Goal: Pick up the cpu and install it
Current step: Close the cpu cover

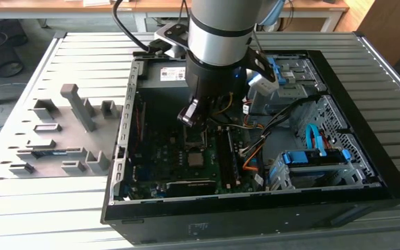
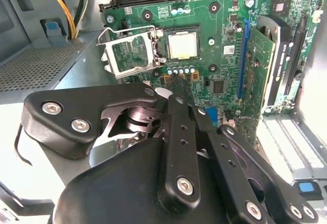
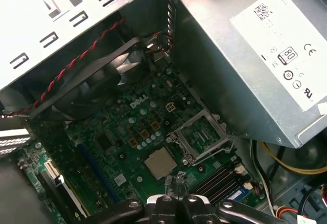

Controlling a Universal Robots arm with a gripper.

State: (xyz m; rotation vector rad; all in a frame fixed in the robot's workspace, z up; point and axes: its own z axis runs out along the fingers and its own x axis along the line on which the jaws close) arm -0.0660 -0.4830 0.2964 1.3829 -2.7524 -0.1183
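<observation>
Near the frame's centre the cpu (image 3: 160, 162) lies flat on the green board (image 3: 110, 127), a metal clamp (image 3: 200, 134) open beside it. The gripper (image 3: 176, 184), 2 fingertips together, hangs just beside the cpu.

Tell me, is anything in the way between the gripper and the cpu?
Nothing visible. The gripper hangs close to the cpu, which lies in its socket; the socket's metal frame is flipped open beside it.

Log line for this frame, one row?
cpu: in socket | load plate: open | gripper: shut, empty, over motherboard, apart from cpu
</observation>
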